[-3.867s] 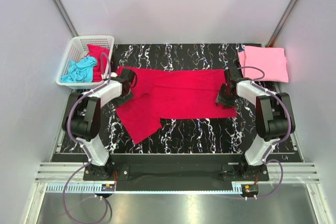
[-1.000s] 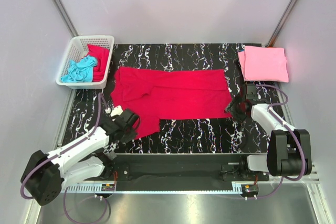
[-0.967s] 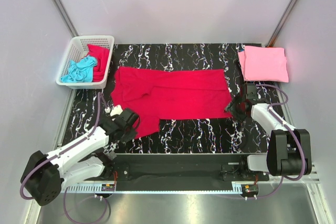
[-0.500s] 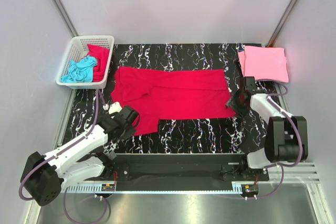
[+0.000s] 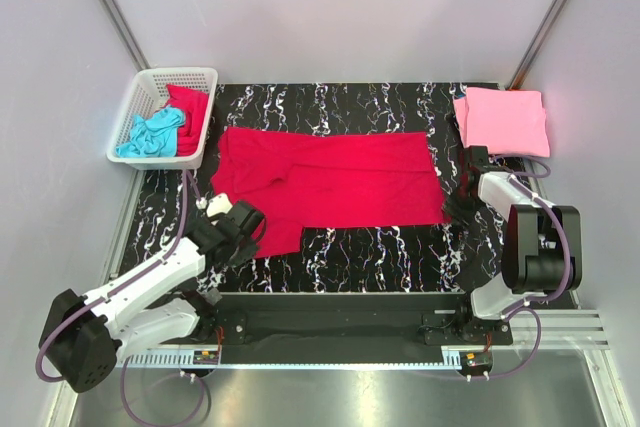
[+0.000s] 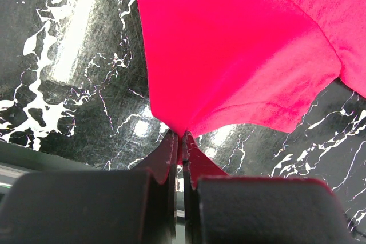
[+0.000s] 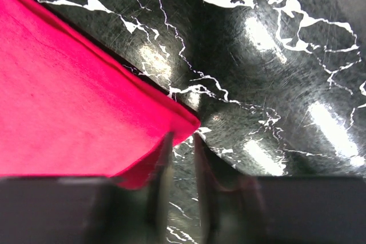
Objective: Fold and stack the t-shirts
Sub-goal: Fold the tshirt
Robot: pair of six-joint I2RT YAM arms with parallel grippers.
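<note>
A crimson red t-shirt (image 5: 330, 179) lies spread across the black marbled table (image 5: 380, 247). My left gripper (image 5: 243, 230) is at the shirt's near-left flap. In the left wrist view the left gripper (image 6: 182, 136) is shut on a pinch of the red fabric (image 6: 229, 44). My right gripper (image 5: 458, 205) is at the shirt's near-right corner. In the right wrist view the right gripper (image 7: 183, 136) is blurred, with a narrow gap that shows bare table, and the shirt's corner (image 7: 184, 122) lies at its fingertips. A folded light pink t-shirt (image 5: 500, 119) rests at the far right.
A white lattice basket (image 5: 178, 72) stands off the table's far-left corner. It holds a turquoise t-shirt (image 5: 150, 134) and a red t-shirt (image 5: 187, 110). Grey walls close in the table on three sides.
My right gripper has slid up to the red shirt's near-right corner and its jaws have narrowed. The left gripper stays shut on the shirt's flap and has barely moved.
</note>
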